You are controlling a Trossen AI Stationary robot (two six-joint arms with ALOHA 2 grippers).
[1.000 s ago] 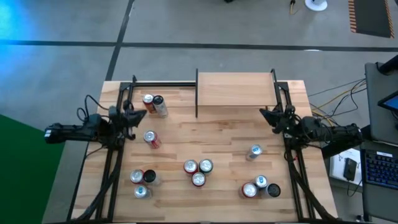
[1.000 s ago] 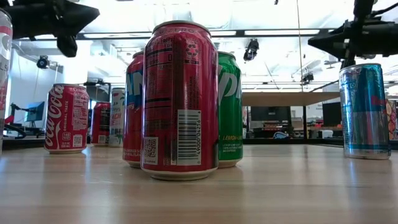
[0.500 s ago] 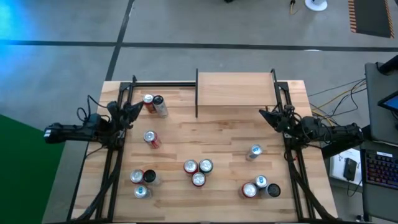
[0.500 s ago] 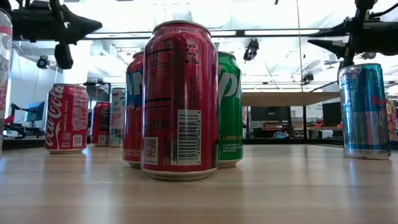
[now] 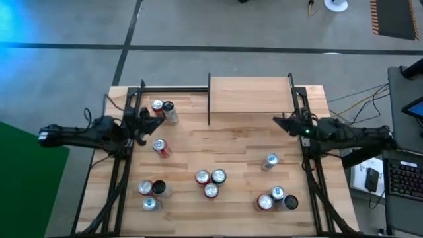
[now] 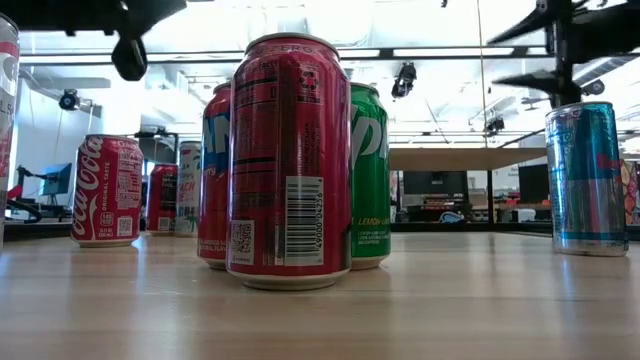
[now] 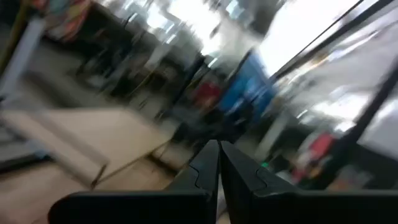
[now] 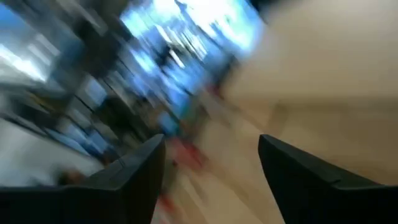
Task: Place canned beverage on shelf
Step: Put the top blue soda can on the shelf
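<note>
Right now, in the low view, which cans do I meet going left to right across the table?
White can at the picture's edge → red Coca-Cola can → big red can with the barcode → green can → blue can. The cans tucked behind the Coca-Cola can and the barcode can overlap too much to place.

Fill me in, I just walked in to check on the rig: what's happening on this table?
Neither arm holds anything. The left gripper is shut and empty near two cans at the table's back left. The right gripper is open beside the shelf, which has no cans on it. More cans stand in small groups toward the front.
</note>
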